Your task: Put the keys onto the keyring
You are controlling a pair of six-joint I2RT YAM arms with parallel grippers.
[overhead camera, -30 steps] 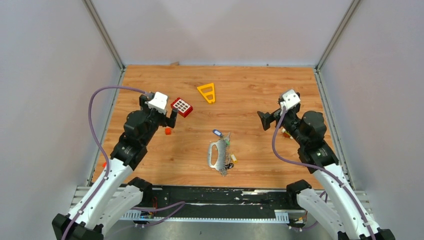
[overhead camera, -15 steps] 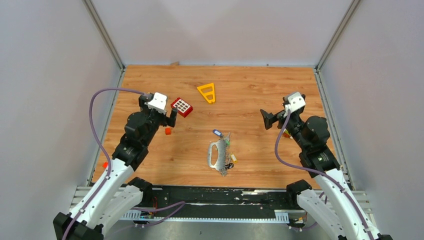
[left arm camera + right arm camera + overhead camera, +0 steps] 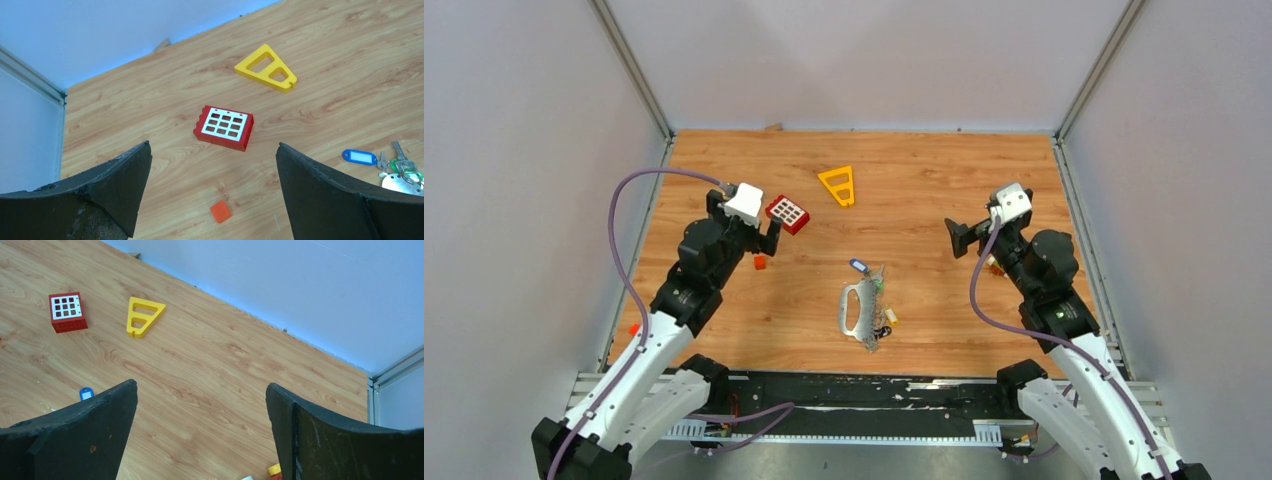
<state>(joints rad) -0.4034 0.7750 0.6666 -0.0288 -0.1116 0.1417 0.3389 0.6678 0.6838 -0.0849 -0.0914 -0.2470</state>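
Note:
The grey D-shaped keyring (image 3: 855, 309) lies on the wood near the front middle of the table. Small keys (image 3: 880, 322) with blue, green, yellow and black tags cluster along its right side, and a blue-tagged key (image 3: 858, 265) lies just behind it. In the left wrist view the blue tag (image 3: 359, 157) and silver keys (image 3: 400, 162) show at the right edge. My left gripper (image 3: 767, 238) hangs open at the left, above a small orange block (image 3: 220, 211). Over the right side, my right gripper (image 3: 958, 240) is open and holds nothing. A blue tag (image 3: 86, 393) peeks past its left finger.
A red brick with a white grid (image 3: 788, 213) lies just behind the left gripper, and a yellow triangular frame (image 3: 838, 185) sits further back. Coloured toy bricks (image 3: 995, 266) lie under the right arm. Grey walls enclose the table on three sides.
The right arm has barely moved. The left arm has barely moved. Keys and keyring have not moved.

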